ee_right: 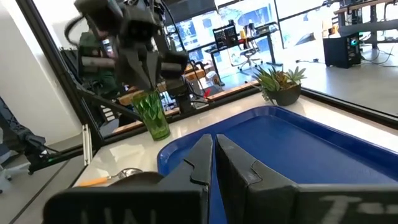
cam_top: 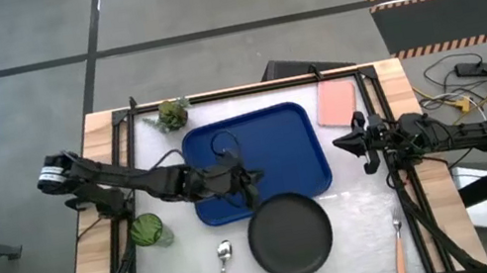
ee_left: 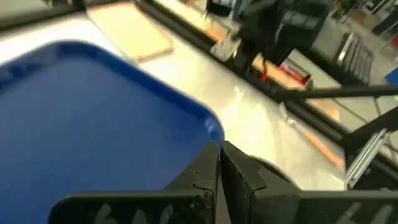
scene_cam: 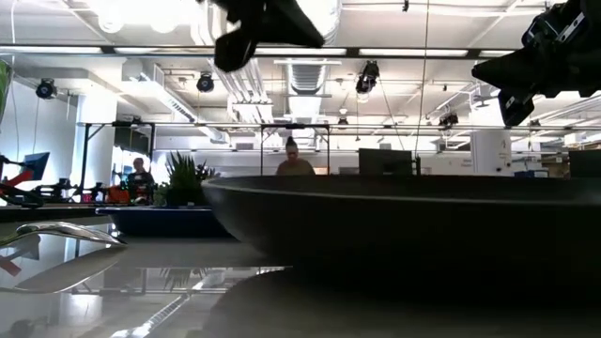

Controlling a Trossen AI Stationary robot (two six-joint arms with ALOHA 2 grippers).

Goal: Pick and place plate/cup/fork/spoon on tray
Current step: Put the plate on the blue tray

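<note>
Left gripper (cam_top: 244, 185) hovered over tray (cam_top: 262, 128) front edge, jaws closed, empty. Plate (cam_top: 289, 236) lay on table just before tray. Right gripper (cam_top: 345, 142) beside tray, jaws closed, empty.

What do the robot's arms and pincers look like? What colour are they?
Both arms are black and made of chunky jointed segments. The left arm has a pale silver-grey ring at its outer end and thin dark cables looping near its left pincer. The right arm ends in the right pincer. Each pincer has two flat, dark, wedge-shaped fingers.
</note>
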